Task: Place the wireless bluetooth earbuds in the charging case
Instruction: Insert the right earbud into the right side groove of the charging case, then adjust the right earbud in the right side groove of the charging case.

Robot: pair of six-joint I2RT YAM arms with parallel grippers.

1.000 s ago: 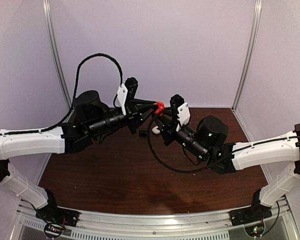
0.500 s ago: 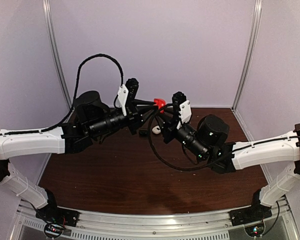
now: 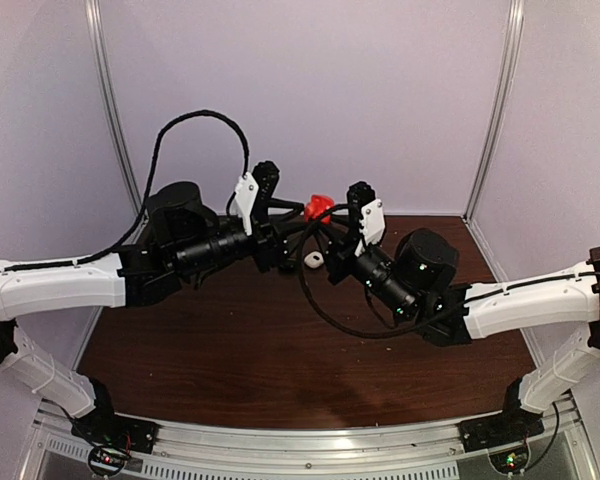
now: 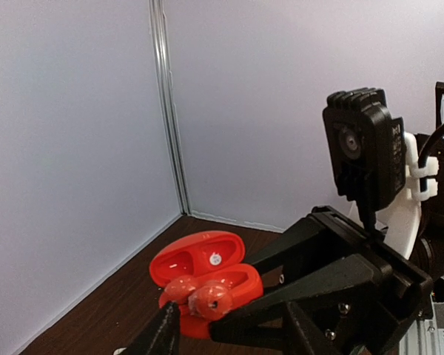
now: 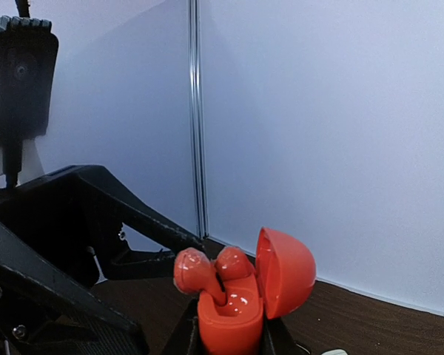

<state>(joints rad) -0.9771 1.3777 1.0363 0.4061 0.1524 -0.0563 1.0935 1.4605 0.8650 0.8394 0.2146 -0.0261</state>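
Top external: the red charging case [image 3: 319,208] is held above the table [image 3: 230,340] between the left gripper [image 3: 302,213] and the right gripper [image 3: 330,226]. Its contents are too small to resolve, and a small white item [image 3: 313,259] of unclear kind lies on the table below. Left wrist: the case is open, lid tipped back, with two red earbuds [image 4: 209,299] in it, one tilted and not fully seated, heads protruding; black fingers hide its base, and the left jaw opening cannot be determined. Right wrist: the right fingers [image 5: 183,339], cut off by the lower frame edge, clamp the case base from both sides, and one earbud stands higher than the other.
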